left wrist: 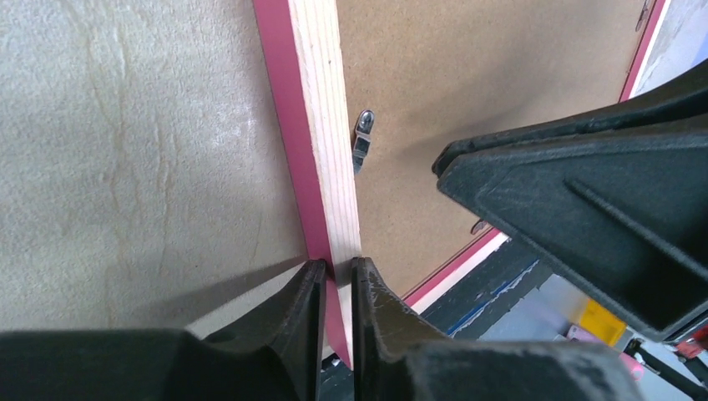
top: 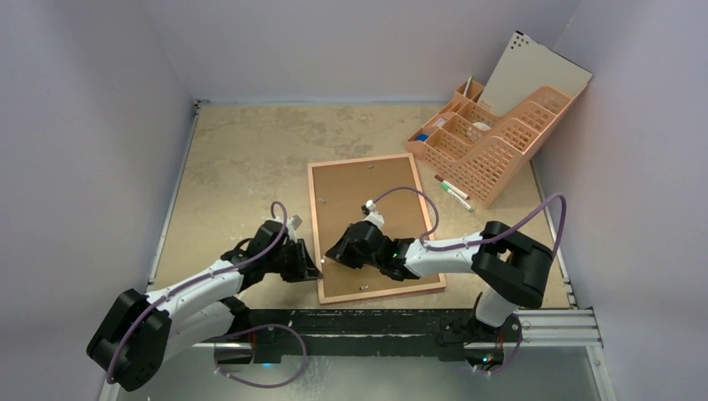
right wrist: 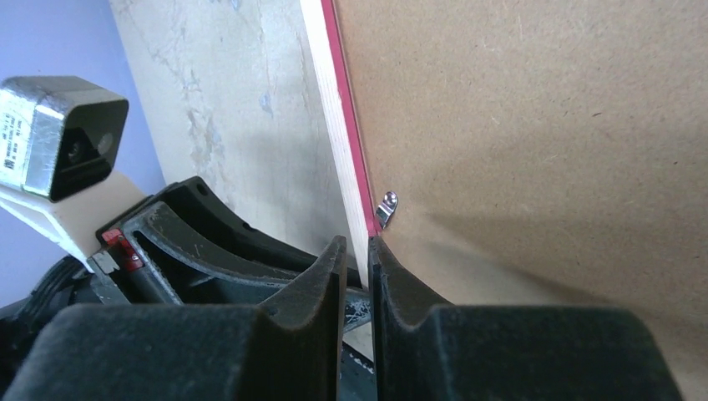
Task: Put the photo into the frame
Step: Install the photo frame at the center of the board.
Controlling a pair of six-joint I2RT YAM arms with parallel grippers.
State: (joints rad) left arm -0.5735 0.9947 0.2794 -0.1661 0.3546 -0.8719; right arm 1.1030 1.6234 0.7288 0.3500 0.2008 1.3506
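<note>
While face-down, frame point(left wrist: 324, 125) rail within left pincer point(left wrist: 338, 269), clamped on it; right pincer not on it.

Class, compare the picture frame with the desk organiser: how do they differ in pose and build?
The frame lies low, reverse up; the desk organiser stands tall. The frame is a thin border round a brown board; the organiser is latticed, with compartments. Both look peach-toned from above.
</note>
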